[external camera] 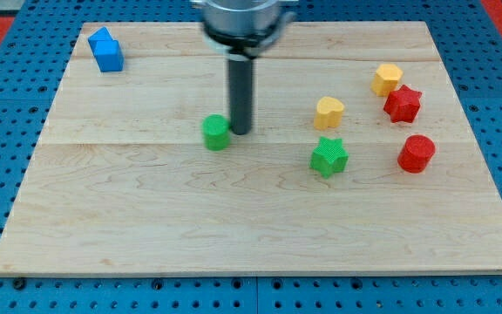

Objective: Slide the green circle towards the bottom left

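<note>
Green circle, a small round green plastic block (217, 133), is seen on the pale wooden surface (146, 227), a little left of the middle between the left and right edges and nearer the top edge than the bottom edge. The dark straight rod of the arm is seen coming down from a metal collar at the top edge, and its lower end, my tip (240, 133), is placed just beside the green circle on the side facing the right edge, touching it or nearly so; actual contact cannot be told. No jaws are carried by this tool, being a plain rod, so nothing is gripped and no open or closed state can be told.

Two blue plastic blocks, a triangle and a cube, are found near the top left corner, well apart from the green circle. Toward the right edge five more blocks are gathered: a yellow heart-shaped block (329, 112), with a green star-shaped block (329, 157) just below it toward the bottom edge; a yellow hexagonal block (388, 79) nearer the top right corner, with a red star-shaped block (402, 104) just beside it; and a red round block (417, 153) closest to the right edge.
</note>
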You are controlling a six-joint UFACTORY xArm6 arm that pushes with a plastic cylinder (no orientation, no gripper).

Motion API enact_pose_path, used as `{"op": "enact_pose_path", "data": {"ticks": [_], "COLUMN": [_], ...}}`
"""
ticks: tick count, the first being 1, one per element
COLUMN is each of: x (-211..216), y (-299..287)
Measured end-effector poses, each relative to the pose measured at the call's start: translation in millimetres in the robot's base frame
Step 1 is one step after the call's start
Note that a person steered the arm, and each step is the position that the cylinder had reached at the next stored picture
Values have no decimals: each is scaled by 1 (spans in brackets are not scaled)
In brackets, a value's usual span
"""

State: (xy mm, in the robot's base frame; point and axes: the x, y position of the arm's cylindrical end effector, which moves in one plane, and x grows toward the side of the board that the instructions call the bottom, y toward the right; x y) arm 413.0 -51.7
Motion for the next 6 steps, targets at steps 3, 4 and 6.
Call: {"op": "enact_pose_path", "data": {"ticks": [3,4,6], "x": [36,-1,113], "y": [-33,-70,-208]}}
